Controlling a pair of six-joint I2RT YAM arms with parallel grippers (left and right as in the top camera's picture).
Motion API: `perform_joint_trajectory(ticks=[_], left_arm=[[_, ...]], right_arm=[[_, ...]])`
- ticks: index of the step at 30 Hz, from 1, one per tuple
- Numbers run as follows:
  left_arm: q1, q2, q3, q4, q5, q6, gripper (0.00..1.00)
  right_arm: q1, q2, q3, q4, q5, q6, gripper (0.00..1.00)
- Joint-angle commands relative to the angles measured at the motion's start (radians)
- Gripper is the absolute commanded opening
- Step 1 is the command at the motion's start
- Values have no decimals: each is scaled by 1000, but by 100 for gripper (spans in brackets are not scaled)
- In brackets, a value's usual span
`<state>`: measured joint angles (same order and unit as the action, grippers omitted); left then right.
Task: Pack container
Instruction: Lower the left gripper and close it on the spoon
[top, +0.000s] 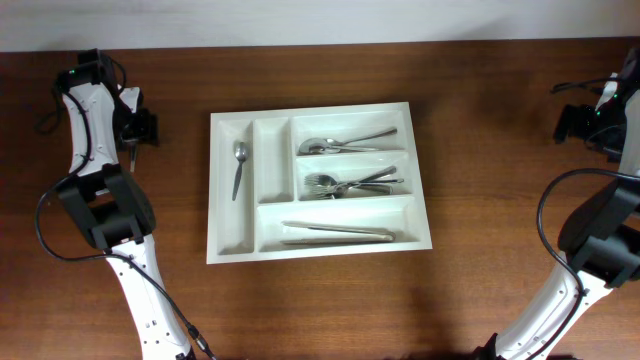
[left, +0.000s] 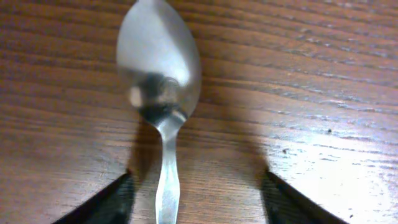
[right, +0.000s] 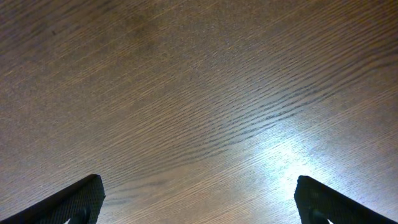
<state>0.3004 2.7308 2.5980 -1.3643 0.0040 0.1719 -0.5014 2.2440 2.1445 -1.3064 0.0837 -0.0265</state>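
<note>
Left of the container (top: 270, 165), the left gripper (left: 199, 194) straddles a spoon (left: 160, 62), jaws wide (apparently poised to pinch its handle); the right gripper (right: 199, 199) gapes empty.

Left wrist: spoon (left: 159, 68) handle cut off at bottom edge, bowl tip blurred. Overhead: same spoon's handle sticking out from beneath left gripper (top: 138, 128); forks (top: 350, 183) overlapping, perhaps four.
</note>
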Motion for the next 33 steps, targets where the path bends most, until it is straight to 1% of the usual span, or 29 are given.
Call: perform_joint_trajectory(ticks=[1,2,3,5,6,9,15,21,24,26,29,32,33], left_arm=[[4,63,2,4,1,9,56],[4,63,2,4,1,9,54],[4,63,2,5,0,9,48],[4,63,2,11,0,9,32],[4,63,2,15,0,9,26],[4,63,2,24,0,9,20],[4,63,2,25,0,8,2],[4,63,16,2,1,-3,2],[3,63,63,-43,1,-3,2],[2,63,121,-95,1,-4,2],[1,63,232,-199,2,-58,2],[-4,63,359,-322,55,-81,2],[-6,63,383,-324,71,-82,2]], right_arm=[[4,-12,-3,3,-2,9,99],[4,-12,-3,2,-2,9,99],[4,-12,-3,3,-2,9,99],[4,-12,-3,2,-2,9,99],[4,-12,-3,3,-2,9,99],[4,-12,-3,2,-2,9,99],[4,-12,-3,3,-2,9,99],[4,-12,-3,3,-2,9,99],[4,-12,-3,2,-2,9,99],[4,-12,-3,3,-2,9,99],[4,-12,-3,3,-2,9,99],[4,-12,-3,3,-2,9,99],[4,-12,-3,2,-2,9,99]])
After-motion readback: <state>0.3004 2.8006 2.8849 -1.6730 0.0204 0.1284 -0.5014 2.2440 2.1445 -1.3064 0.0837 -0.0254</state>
